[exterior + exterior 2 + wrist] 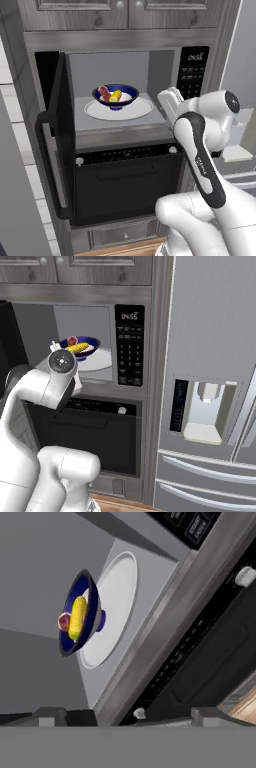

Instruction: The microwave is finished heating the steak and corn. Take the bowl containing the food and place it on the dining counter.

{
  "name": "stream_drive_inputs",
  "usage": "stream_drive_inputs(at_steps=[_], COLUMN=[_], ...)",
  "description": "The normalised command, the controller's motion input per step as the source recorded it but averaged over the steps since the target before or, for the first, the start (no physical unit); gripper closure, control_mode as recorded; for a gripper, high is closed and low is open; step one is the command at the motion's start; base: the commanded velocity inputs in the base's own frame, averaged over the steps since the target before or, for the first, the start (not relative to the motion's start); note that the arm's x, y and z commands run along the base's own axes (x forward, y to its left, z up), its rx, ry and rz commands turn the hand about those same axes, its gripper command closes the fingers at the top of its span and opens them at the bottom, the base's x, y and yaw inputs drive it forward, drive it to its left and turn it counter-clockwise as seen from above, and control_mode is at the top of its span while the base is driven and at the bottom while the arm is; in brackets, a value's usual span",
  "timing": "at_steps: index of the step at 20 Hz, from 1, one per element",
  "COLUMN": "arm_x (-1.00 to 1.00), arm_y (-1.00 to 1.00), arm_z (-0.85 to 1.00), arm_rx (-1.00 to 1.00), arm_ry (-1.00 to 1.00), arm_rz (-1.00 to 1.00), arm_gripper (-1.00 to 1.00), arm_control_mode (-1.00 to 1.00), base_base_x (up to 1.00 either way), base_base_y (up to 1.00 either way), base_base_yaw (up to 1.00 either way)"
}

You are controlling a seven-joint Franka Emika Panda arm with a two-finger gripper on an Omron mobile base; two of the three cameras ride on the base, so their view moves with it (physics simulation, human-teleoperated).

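Your bowl [115, 96] sits on the white plate [141, 110] inside the open microwave [120, 90], stiff, probably slick and tippy with loose steak [104, 91] and corn [116, 96], so with the pincer [127, 714] spread wide, pinch the rim and keep it level.

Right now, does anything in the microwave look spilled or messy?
No, nothing stands out. The bowl sits upright on the white plate inside the open microwave, with the steak and corn still in it.
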Motion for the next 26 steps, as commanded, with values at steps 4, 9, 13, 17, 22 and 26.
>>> stream_drive_inputs(at_steps=[4, 9, 13, 17, 22, 26], arm_x=[0.11, 0.62, 0.89, 0.91, 0.82, 0.60], arm_y=[-0.06, 0.24, 0.51, 0.14, 0.00, 0.00], arm_z=[-0.09, -0.05, 0.00, -0.08, -0.10, -0.28], arm_rx=[0.00, 0.00, 0.00, 0.00, 0.00, 0.00], arm_ry=[0.00, -0.01, 0.00, 0.04, 0.08, 0.08], arm_rz=[0.00, 0.00, 0.00, 0.00, 0.00, 0.00], arm_gripper=[-1.00, -1.00, -1.00, -1.00, -1.00, -1.00], arm_control_mode=[-1.00, -1.00, -1.00, -1.00, -1.00, -1.00], base_base_x=[0.00, 0.00, 0.00, 0.00, 0.00, 0.00], base_base_y=[0.00, 0.00, 0.00, 0.00, 0.00, 0.00], base_base_yaw=[0.00, 0.00, 0.00, 0.00, 0.00, 0.00])
